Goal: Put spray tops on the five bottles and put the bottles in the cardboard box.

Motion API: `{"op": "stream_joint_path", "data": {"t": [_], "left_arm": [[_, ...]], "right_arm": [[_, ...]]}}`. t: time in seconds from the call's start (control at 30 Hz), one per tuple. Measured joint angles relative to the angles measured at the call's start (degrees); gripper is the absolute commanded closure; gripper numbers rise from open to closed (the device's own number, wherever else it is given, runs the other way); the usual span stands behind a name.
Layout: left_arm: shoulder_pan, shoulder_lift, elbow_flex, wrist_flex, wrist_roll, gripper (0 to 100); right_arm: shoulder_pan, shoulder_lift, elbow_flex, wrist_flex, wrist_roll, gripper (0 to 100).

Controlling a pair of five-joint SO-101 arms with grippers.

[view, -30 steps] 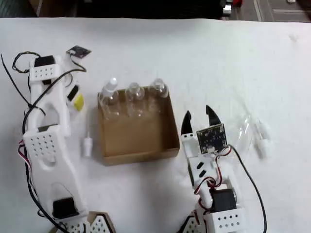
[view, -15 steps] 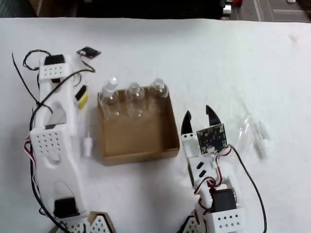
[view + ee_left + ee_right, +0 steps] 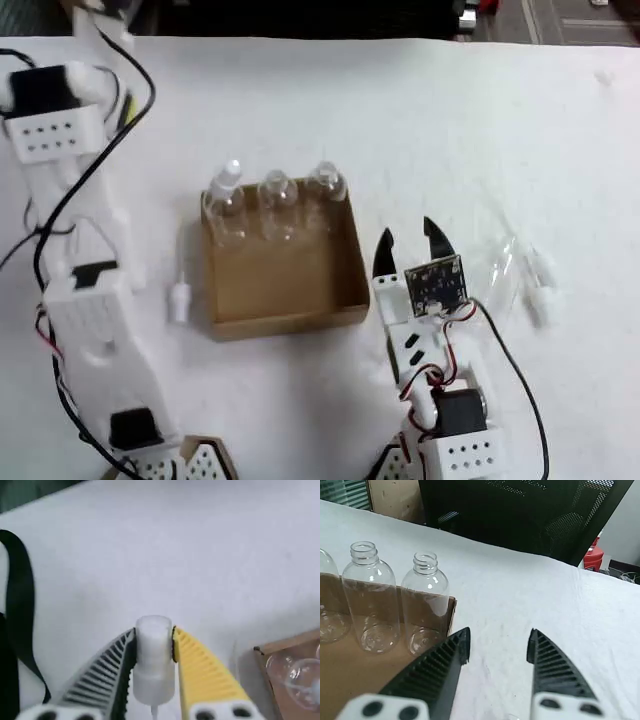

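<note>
Left wrist view: left gripper (image 3: 153, 633) clamps a white spray top (image 3: 153, 666); right wrist view: right gripper (image 3: 498, 634), jaws spread, beside the cardboard box (image 3: 287, 282).

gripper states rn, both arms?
Left gripper: shut on a spray top.
Right gripper: open, holding nothing, beside the cardboard box.

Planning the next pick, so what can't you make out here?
High view: clear items beside the right pincer fade into the cloth; count unclear.
Right wrist view: third bottle cut by the edge, neck unseen.
Left wrist view: tube of the spray top cut by the edge.
</note>
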Motion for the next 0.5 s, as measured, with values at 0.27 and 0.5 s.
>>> {"op": "stream_joint_path", "data": {"t": [0.27,0.5], "left_arm": [[3.52,-27.96,10.90,0.00,5.19,98],[17.85,-51.78,27.34,-0.53,5.45,98]], "right_arm": [[0.00,0.00,0.00,0.00,0.00,83.2],[0.00,0.00,0.00,0.00,0.00,83.2]]}}
